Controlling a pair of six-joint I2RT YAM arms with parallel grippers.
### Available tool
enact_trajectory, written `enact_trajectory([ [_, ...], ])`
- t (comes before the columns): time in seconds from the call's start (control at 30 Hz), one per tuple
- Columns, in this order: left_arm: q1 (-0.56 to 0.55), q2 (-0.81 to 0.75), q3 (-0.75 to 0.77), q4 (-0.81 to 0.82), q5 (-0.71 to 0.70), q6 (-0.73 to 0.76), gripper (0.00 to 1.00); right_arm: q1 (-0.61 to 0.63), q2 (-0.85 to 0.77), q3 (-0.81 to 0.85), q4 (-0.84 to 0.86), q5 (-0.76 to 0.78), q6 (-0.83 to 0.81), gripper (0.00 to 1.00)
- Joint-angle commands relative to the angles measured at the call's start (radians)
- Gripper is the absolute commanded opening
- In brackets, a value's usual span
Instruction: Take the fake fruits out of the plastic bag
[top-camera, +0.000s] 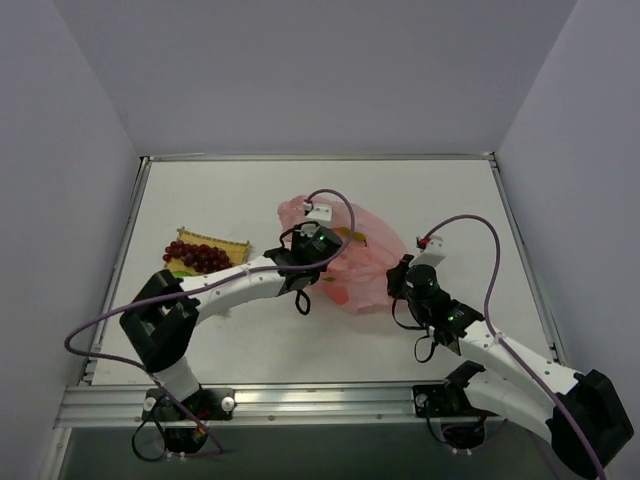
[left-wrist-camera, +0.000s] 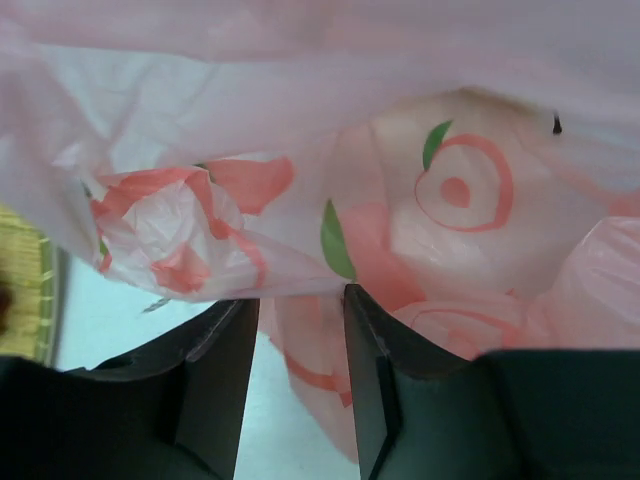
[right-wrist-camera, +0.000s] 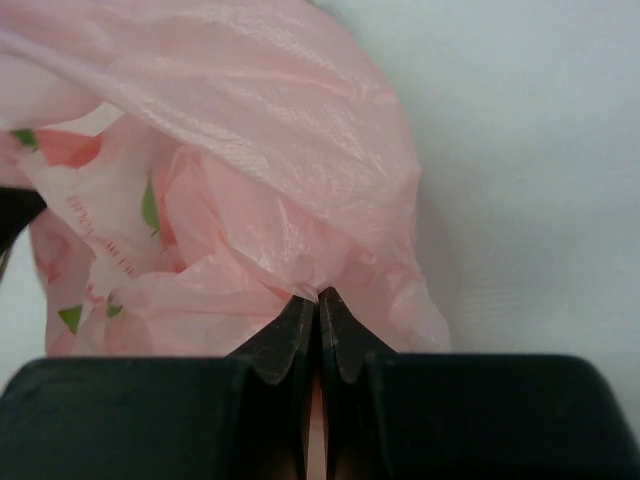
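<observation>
The pink plastic bag (top-camera: 365, 260) lies crumpled in the middle of the table, printed with red fruit and green leaves. My left gripper (top-camera: 330, 248) is at its left side, over the bag. In the left wrist view the left gripper (left-wrist-camera: 300, 305) is partly open, a fold of the bag (left-wrist-camera: 420, 170) hanging between its fingers (left-wrist-camera: 372, 380). My right gripper (top-camera: 399, 273) is shut on the bag's right edge. The right wrist view shows the right gripper (right-wrist-camera: 318, 297) pinching the film of the bag (right-wrist-camera: 260, 160). A dark red grape bunch (top-camera: 198, 256) lies outside the bag. A yellow banana shows inside.
The grapes rest on a yellow woven mat (top-camera: 232, 246) at the left, with a small green piece (top-camera: 179, 272) at its near edge. The mat's edge shows in the left wrist view (left-wrist-camera: 22, 285). Grey walls enclose the table on three sides.
</observation>
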Motion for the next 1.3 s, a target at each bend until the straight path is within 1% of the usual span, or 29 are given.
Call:
enact_trajectory([
  [0.0, 0.007, -0.180, -0.025, -0.016, -0.021, -0.016, 0.37, 0.090, -0.080, 0.046, -0.087, -0.038, 0.030, 0.00],
  [0.07, -0.010, -0.246, -0.022, -0.058, 0.004, -0.018, 0.39, 0.147, -0.116, 0.061, -0.130, -0.018, 0.045, 0.00],
  [0.1, -0.021, -0.263, -0.010, -0.111, 0.013, -0.024, 0.41, 0.211, -0.154, 0.069, -0.173, 0.003, 0.063, 0.00],
  [0.13, -0.048, -0.302, -0.007, -0.128, 0.013, -0.022, 0.43, 0.240, -0.171, 0.079, -0.194, 0.029, 0.073, 0.00],
  [0.2, -0.073, -0.333, 0.004, -0.174, 0.030, -0.027, 0.49, 0.288, -0.212, 0.081, -0.233, 0.097, 0.096, 0.01],
  [0.23, -0.082, -0.351, 0.029, -0.194, 0.070, -0.028, 0.49, 0.311, -0.219, 0.074, -0.236, 0.109, 0.100, 0.01],
  [0.33, -0.133, -0.343, 0.069, -0.248, 0.107, -0.047, 0.50, 0.314, -0.191, 0.063, -0.245, 0.128, 0.114, 0.02],
  [0.37, -0.145, -0.336, 0.067, -0.251, 0.145, -0.056, 0.50, 0.316, -0.181, 0.063, -0.251, 0.137, 0.122, 0.02],
  [0.47, -0.161, -0.310, 0.056, -0.251, 0.153, -0.074, 0.47, 0.316, -0.184, 0.060, -0.257, 0.171, 0.126, 0.02],
  [0.6, -0.153, -0.283, 0.052, -0.221, 0.167, -0.062, 0.45, 0.316, -0.191, 0.052, -0.282, 0.220, 0.128, 0.02],
  [0.67, -0.141, -0.215, 0.078, -0.228, 0.177, -0.051, 0.42, 0.316, -0.194, 0.046, -0.284, 0.232, 0.136, 0.02],
  [0.77, -0.130, -0.136, 0.102, -0.195, 0.194, -0.028, 0.36, 0.316, -0.207, 0.046, -0.282, 0.240, 0.140, 0.02],
  [0.87, -0.089, -0.050, 0.124, -0.149, 0.197, -0.015, 0.34, 0.316, -0.207, 0.055, -0.282, 0.249, 0.131, 0.02],
  [1.03, -0.018, 0.026, 0.064, 0.089, 0.147, 0.004, 0.38, 0.313, -0.179, 0.072, -0.282, 0.258, 0.113, 0.02],
  [1.07, 0.006, 0.036, 0.055, 0.126, 0.141, 0.008, 0.41, 0.313, -0.171, 0.075, -0.282, 0.261, 0.111, 0.02],
  [1.1, 0.020, 0.046, 0.049, 0.193, 0.134, 0.008, 0.49, 0.313, -0.168, 0.077, -0.282, 0.264, 0.108, 0.02],
  [1.17, 0.045, 0.075, 0.029, 0.255, 0.128, 0.011, 0.54, 0.313, -0.161, 0.078, -0.274, 0.266, 0.099, 0.02],
  [1.2, 0.049, 0.084, 0.024, 0.316, 0.130, 0.024, 0.59, 0.313, -0.158, 0.078, -0.271, 0.266, 0.096, 0.02],
  [1.23, 0.053, 0.098, 0.017, 0.351, 0.134, 0.033, 0.72, 0.311, -0.157, 0.078, -0.270, 0.263, 0.093, 0.01],
  [1.27, 0.054, 0.105, 0.004, 0.382, 0.147, 0.042, 0.79, 0.311, -0.150, 0.077, -0.258, 0.260, 0.085, 0.01],
])
